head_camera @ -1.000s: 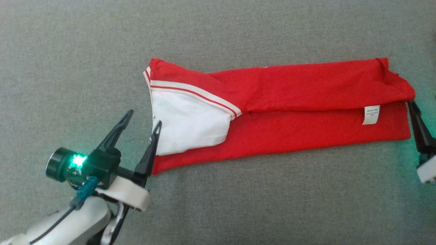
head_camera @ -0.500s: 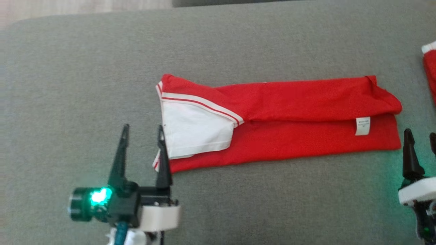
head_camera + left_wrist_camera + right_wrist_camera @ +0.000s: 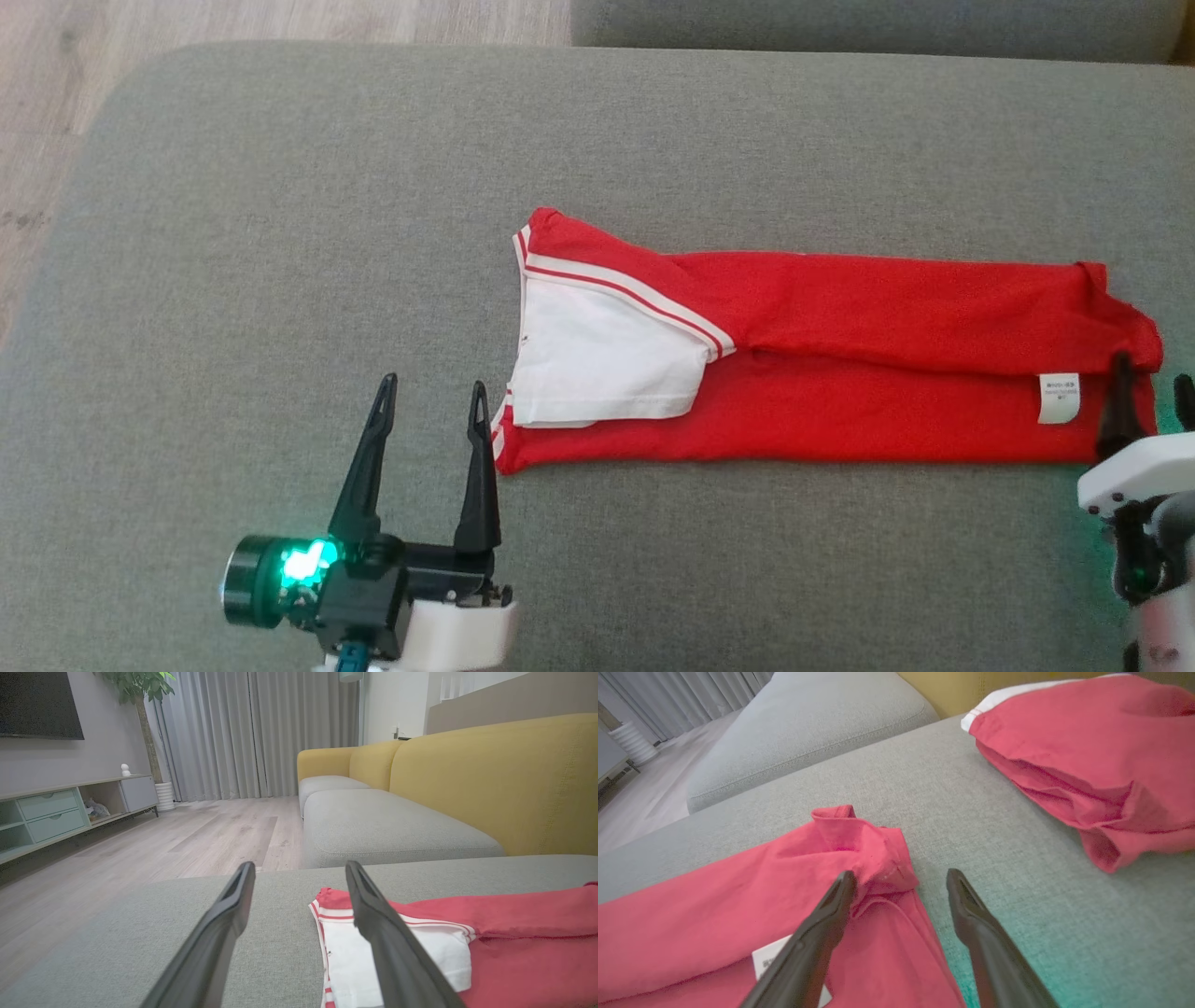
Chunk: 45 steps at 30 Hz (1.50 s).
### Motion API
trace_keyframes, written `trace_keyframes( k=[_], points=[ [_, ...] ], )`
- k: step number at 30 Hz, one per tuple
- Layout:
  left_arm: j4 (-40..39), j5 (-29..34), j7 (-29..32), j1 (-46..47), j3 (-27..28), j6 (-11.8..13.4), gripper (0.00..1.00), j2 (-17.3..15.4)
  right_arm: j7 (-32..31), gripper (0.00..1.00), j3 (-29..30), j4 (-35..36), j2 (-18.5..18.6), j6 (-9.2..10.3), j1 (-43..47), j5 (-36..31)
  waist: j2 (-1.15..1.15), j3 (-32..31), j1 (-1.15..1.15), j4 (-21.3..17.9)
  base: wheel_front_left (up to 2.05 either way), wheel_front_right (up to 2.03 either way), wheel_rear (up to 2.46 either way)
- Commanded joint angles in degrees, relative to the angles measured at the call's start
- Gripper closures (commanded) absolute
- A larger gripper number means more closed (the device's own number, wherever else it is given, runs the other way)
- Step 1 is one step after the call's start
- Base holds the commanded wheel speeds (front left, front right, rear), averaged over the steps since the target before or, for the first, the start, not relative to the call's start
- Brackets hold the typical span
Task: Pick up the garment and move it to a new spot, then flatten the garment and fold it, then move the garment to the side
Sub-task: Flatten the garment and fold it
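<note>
**Folded garment on the cushion, both grippers spread**

In the head view we see the red garment (image 3: 887, 373) lying as a long folded strip on the grey cushion (image 3: 280, 233). Our left gripper (image 3: 433, 383) is just beside its white-sleeved end and our right gripper (image 3: 1153, 371) is at the other end. In the left wrist view, our jaws are wide apart and hold nothing. In the right wrist view, the spread jaws straddle the garment's edge, and a second red garment (image 3: 1087, 742) lies apart.

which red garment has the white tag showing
The flat folded garment beside the right end effector, tag near its end; the bunched garment farther off shows none.
</note>
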State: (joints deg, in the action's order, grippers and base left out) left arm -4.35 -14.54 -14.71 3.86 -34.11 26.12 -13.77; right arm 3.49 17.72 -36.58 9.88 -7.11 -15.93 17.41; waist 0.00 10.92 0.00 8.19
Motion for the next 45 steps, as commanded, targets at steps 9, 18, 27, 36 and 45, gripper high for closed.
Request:
trace_keyframes(
  k=[9, 18, 27, 36, 45],
  points=[
    [-1.02, 3.85, -0.29, -0.97, 5.59, -4.86, 0.00, 2.81, -2.20, 0.00, -0.63, -9.76, 0.04, -0.37, -5.01, -2.12, 0.00, -0.36, 0.00, -0.17, 0.00, 0.00, 0.00],
    [-1.41, 6.32, -0.29, -3.02, 9.23, -7.98, 0.00, 5.20, -1.56, 1.00, -4.95, -11.33, 0.41, -0.37, -6.30, 2.81, 0.00, -0.83, 0.00, -1.40, 0.00, 0.00, 0.00],
    [-1.88, 8.14, -0.29, -3.53, 11.77, -10.08, 0.00, 6.63, -1.50, 1.00, -6.47, -6.39, 10.31, -0.37, -6.55, 5.51, 0.00, 0.23, 0.00, -4.09, 0.00, 0.00, 0.00],
    [-1.41, 9.34, -0.29, -3.54, 13.24, -11.78, 0.00, 7.83, -11.24, 1.00, -8.20, 11.48, 15.04, -0.37, -6.32, 13.42, 0.00, 0.39, 0.00, -6.16, 0.00, 0.00, 0.00],
    [-0.79, 9.75, -0.29, -3.57, 13.45, -12.98, 0.00, 9.11, -23.62, 1.00, -11.50, 37.07, 5.20, -0.37, -1.44, 22.68, 0.00, 0.19, 0.00, -5.23, 0.00, 0.00, 0.00]
  ],
)
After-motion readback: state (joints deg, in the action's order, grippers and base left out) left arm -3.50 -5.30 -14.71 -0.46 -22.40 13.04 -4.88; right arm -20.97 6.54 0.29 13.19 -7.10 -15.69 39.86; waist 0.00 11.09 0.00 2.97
